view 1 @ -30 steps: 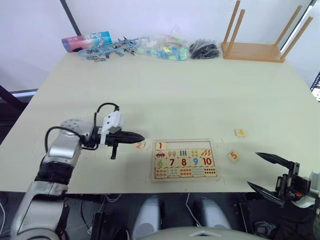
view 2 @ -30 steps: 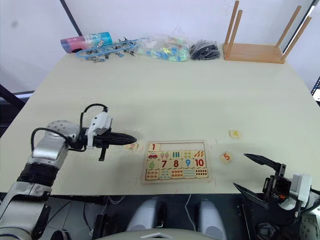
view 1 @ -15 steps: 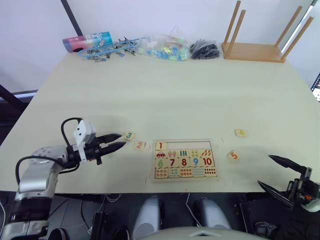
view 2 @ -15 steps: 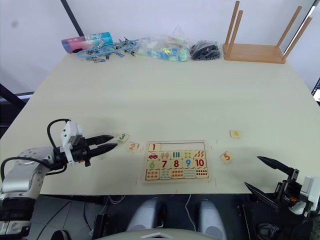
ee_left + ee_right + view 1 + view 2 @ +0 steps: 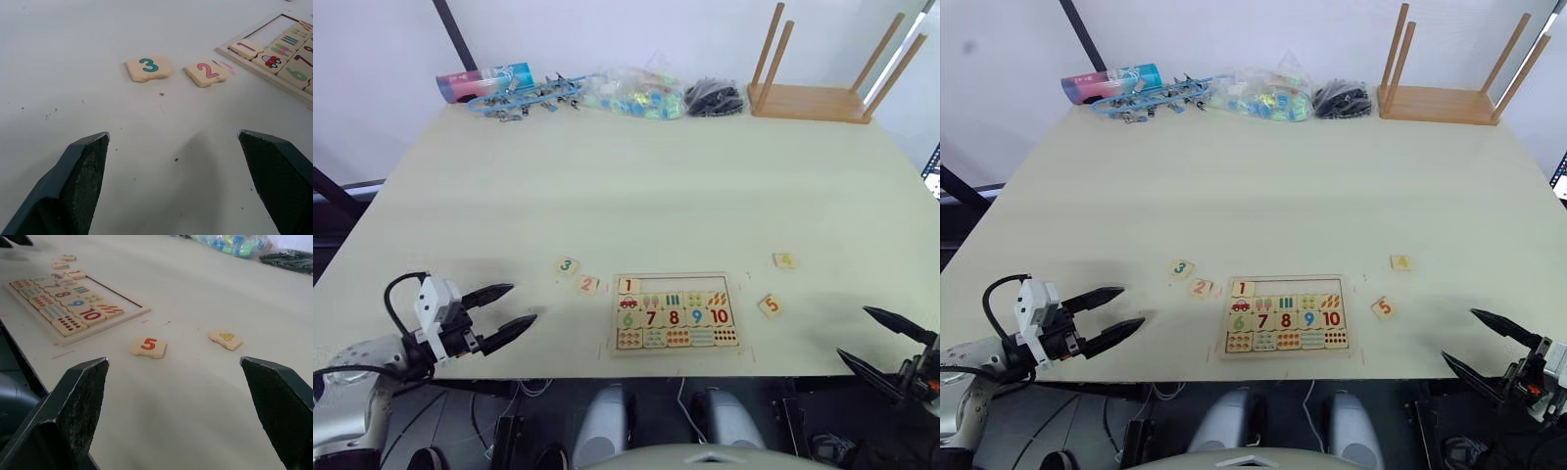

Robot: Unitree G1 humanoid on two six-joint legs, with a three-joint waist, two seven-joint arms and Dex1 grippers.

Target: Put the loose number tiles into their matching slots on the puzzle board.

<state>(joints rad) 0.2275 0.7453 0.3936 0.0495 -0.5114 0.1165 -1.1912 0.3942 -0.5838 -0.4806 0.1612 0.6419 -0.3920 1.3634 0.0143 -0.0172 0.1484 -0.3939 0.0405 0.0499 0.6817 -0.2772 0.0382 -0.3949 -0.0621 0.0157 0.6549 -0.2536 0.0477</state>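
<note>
- Number tiles lie loose on the table (image 5: 636,176): tile 3 (image 5: 567,265) and tile 2 (image 5: 588,285) are ahead of the left gripper (image 5: 504,307), between it and the puzzle board (image 5: 674,312).
- Tile 1 (image 5: 626,286) sits in the first slot of the board's top row; the other slots (image 5: 680,285) there look empty, though this is hard to see.
- Left gripper has its fingers wide apart and holds nothing.
- Tile 5 (image 5: 148,346) and tile 4 (image 5: 225,339) lie ahead of the right gripper (image 5: 884,341).
- Right gripper is also spread wide, with nothing in it.
</note>
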